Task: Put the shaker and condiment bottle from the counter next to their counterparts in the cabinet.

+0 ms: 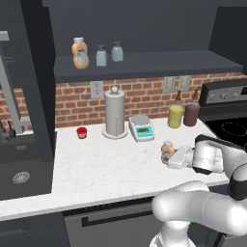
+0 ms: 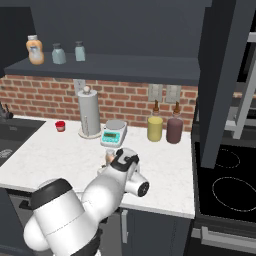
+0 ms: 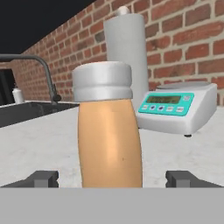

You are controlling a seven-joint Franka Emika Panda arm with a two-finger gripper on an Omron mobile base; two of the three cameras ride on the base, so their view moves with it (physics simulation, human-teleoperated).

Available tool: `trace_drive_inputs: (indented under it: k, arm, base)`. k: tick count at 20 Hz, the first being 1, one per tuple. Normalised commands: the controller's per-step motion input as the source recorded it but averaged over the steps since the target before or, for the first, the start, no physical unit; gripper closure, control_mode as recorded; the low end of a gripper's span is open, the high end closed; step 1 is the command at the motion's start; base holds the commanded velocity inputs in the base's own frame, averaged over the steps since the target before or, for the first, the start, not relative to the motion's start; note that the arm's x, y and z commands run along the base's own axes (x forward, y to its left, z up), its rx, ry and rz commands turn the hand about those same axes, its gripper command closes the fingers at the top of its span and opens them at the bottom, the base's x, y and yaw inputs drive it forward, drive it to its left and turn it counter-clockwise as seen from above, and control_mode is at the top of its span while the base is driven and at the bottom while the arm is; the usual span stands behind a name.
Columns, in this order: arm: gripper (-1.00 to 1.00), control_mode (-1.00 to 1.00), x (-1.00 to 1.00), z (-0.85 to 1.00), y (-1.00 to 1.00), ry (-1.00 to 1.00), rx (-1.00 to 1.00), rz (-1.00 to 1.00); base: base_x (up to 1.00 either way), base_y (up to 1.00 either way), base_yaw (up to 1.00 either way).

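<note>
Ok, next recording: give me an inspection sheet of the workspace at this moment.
Surface: white marbled counter, bottle standing on it.
Job's things: small rounded orange condiment bottle with whitish cap upright between the open fingers; dark cabinet shelf carries an orange bottle and two pale teal shakers.
Clutter: tall silver cylinder, scale, red cup, yellow-green bottle, maroon bottle.
Gripper: open, astride the bottle.
Cables: nothing seen.
Surroundings: brick wall, stove, sink.
</note>
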Motion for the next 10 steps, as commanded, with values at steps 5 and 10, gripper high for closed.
trace_drive_inputs:
  k: [5,10]
  arm:
    - [1.0,-1.0,0.21,-0.06,0.09,0.1,0.0,0.0]
    - [1.0,-1.0,-0.16,0.23,-0.15,-0.06,0.0,-0.05]
  base:
    - [0.0,0.0,0.0]
    - [0.0,0.0,0.0]
